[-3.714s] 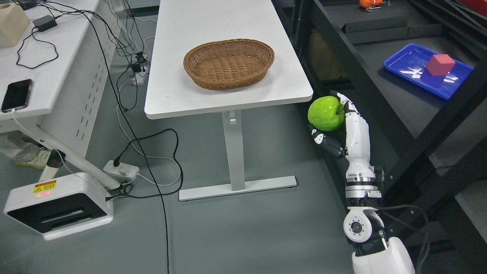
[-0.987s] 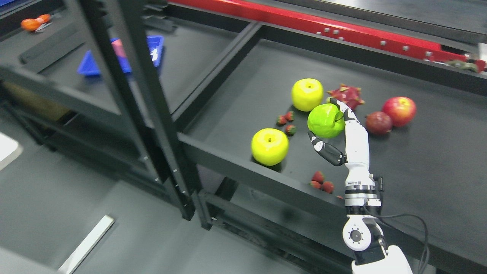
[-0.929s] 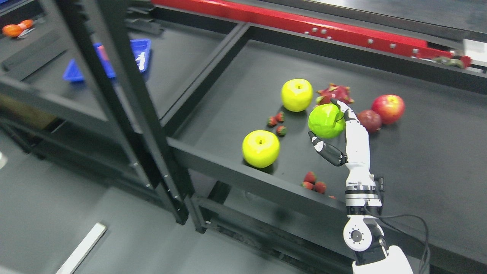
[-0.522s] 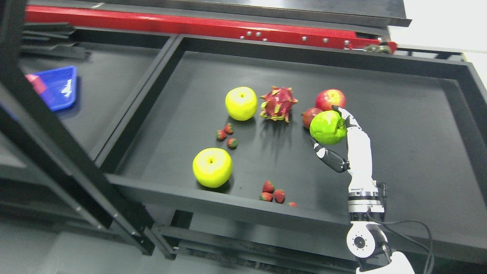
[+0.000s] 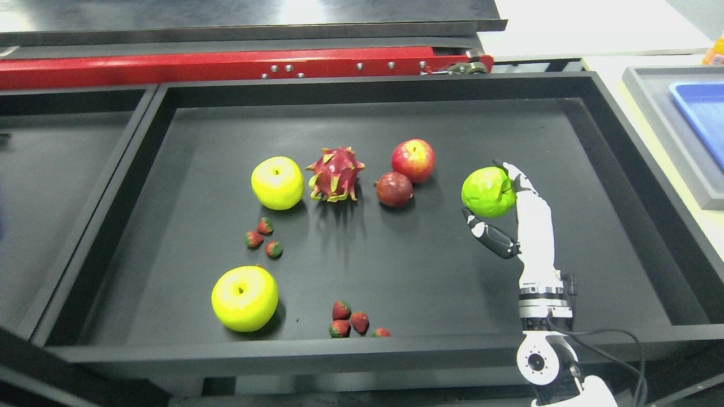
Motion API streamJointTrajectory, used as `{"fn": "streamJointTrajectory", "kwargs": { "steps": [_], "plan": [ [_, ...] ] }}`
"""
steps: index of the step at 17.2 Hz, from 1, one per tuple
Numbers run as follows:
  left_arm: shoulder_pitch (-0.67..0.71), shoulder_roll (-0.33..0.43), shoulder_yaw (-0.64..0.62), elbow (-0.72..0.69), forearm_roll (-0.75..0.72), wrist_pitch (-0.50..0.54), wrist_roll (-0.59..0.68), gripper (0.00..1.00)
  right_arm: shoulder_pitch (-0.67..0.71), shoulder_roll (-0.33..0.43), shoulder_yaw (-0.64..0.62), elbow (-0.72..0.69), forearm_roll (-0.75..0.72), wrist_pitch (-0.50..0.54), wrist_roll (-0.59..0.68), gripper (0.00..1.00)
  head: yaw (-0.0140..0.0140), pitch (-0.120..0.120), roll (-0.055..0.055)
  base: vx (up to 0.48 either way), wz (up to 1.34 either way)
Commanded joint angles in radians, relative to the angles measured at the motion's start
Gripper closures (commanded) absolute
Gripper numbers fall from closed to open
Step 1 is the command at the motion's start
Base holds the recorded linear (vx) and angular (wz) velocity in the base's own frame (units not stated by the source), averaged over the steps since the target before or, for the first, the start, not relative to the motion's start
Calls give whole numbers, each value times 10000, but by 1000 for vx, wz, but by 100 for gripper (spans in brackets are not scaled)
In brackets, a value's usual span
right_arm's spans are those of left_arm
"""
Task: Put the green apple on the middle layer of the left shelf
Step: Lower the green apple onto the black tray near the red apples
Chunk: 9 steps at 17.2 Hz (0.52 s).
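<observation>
Head view: right hand (image 5: 512,212) is gripping the apple (image 5: 487,192) over the shelf (image 5: 571,237), at 3 o'clock, ready for placing.

Right arm enters from the lower right corner, forearm rising nearly vertical. Round white joint housing low on the arm; black cable loops off it to the right. Metallic wrist ring above the housing. Right robot hand (image 5: 512,212) upright, white back of hand facing right. Fingers (image 5: 517,180) extended upward, curling at the tips over the right side of the green apple (image 5: 488,191). Dark thumb angles up and left, tip under the green apple's lower left. The fruit is gripped between thumb and fingers. Left arm does not show.
</observation>
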Motion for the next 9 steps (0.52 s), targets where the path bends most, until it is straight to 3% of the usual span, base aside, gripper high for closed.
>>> {"fn": "streamJointTrajectory", "kwargs": {
  "steps": [1, 6, 9],
  "plan": [
    [1, 175, 0, 0, 0, 6, 3, 0, 25, -12, 21, -2, -1, -17, -2, 98, 0, 0, 0, 103, -320],
    [1, 175, 0, 0, 0, 6, 3, 0, 10, 4, 433, -2, -1, -139, 319, 98, 0, -2, 0, 61, -189],
    [1, 175, 0, 0, 0, 6, 3, 0, 40, -42, 969, -2, -32, -764, 1694, 97, 0, -2, 0, -2, 7]
  ]
}}
